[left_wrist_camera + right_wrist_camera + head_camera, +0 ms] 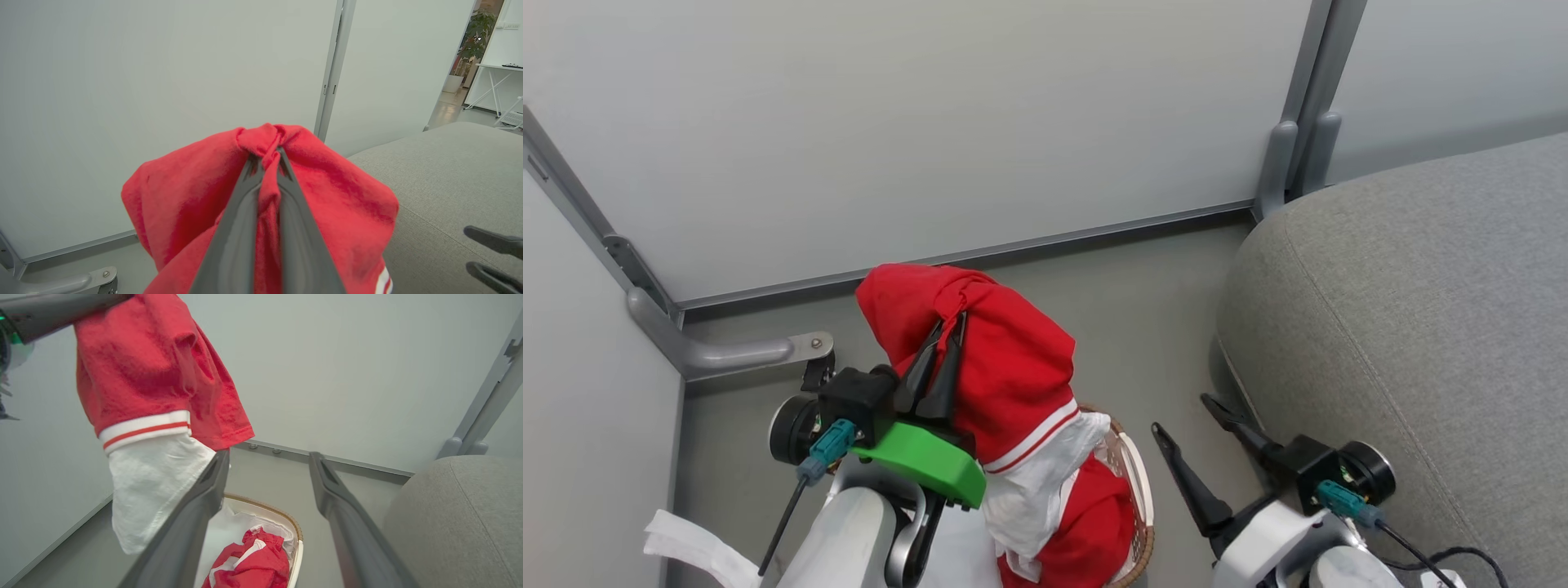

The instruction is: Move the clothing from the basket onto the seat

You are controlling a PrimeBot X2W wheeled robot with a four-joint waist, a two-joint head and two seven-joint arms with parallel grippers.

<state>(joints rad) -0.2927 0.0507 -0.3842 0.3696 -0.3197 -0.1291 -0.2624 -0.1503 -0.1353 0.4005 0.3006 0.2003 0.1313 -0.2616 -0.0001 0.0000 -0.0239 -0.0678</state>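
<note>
Your left jaws are pressed together on a bunched fold of the red garment (1013, 367), pinching it near its top and holding it in the air above the basket (1141, 490). The garment hangs from that pinch with its long axis running straight down. The red body is uppermost, then the white-and-red striped band, then the white lining (151, 490) trailing lowest. As far as the right wrist view shows, that tail hangs clear of the basket's rim.

The seat (1421, 310) lies to the right of the pinch, across a strip of bare floor (1160, 310). Its rounded edge is nearer your right arm than your left. So the move ahead, as I judge it, is to bring your right jaws in to the left and close them on the hanging garment. What counts after that is that the hanging lining clears the seat's edge before you lower.

Your right jaws are spread wide and hold nothing. They stand just beside the seat's front edge, between it and the basket.

A second red garment (249, 567) lies crumpled in the basket on the white liner (229, 531), so I judge the task less than half done.
</note>
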